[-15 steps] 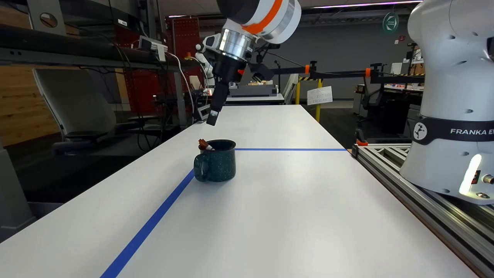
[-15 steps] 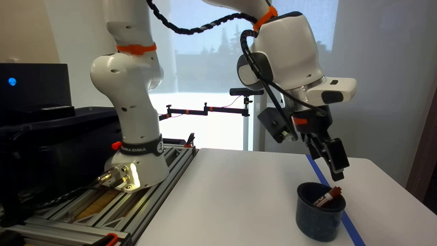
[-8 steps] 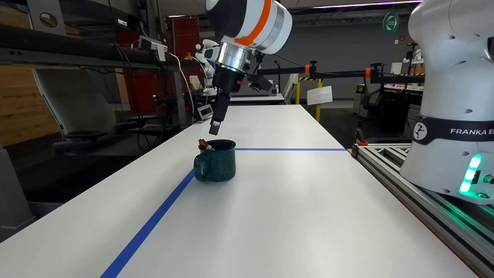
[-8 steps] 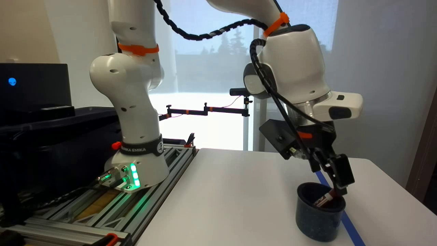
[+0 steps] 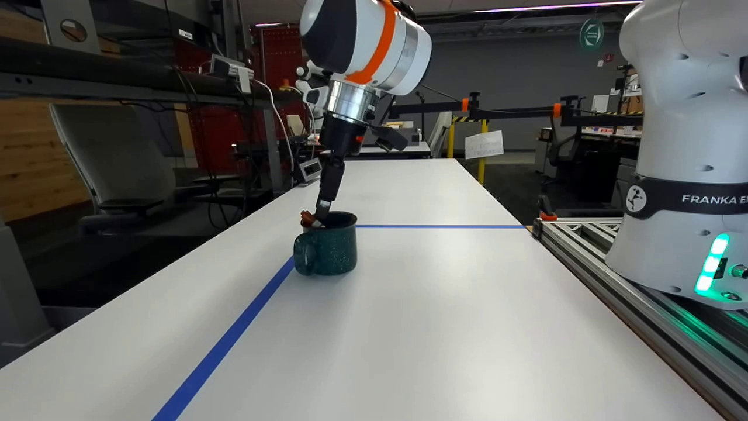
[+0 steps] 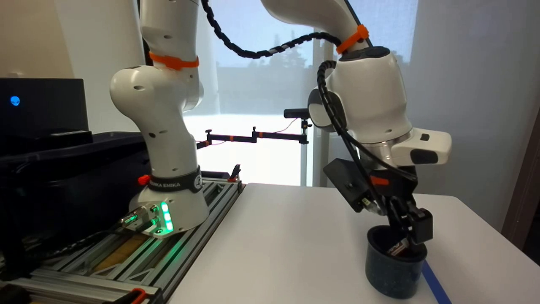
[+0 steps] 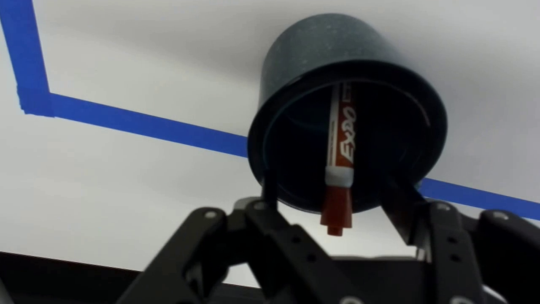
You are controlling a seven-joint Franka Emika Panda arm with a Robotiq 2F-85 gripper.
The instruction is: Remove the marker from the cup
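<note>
The dark teal-blue cup [image 5: 333, 254] stands upright on the white table; it also shows in an exterior view [image 6: 392, 274] and in the wrist view [image 7: 325, 46]. The red-brown marker [image 7: 341, 139] leans inside it, its cap end sticking out over the rim. The marker also shows in both exterior views [image 5: 310, 218] [image 6: 398, 248], partly covered by a finger in the latter. My gripper [image 7: 329, 181] is open, one finger on each side of the marker's cap end, with a gap on both sides. In both exterior views the gripper [image 5: 322, 210] [image 6: 408, 236] is at the cup's mouth, pointing down at a slant.
Blue tape lines [image 7: 147, 125] run along the table and under the cup. The cup's handle [image 5: 305, 257] points to one side in an exterior view. The robot's base [image 6: 168, 207] stands on a metal rail frame at the table's edge.
My gripper has come down from above the cup to its mouth, with its fingers now around the marker's cap end. The cup and marker have not moved. The base light turned from white to green.
</note>
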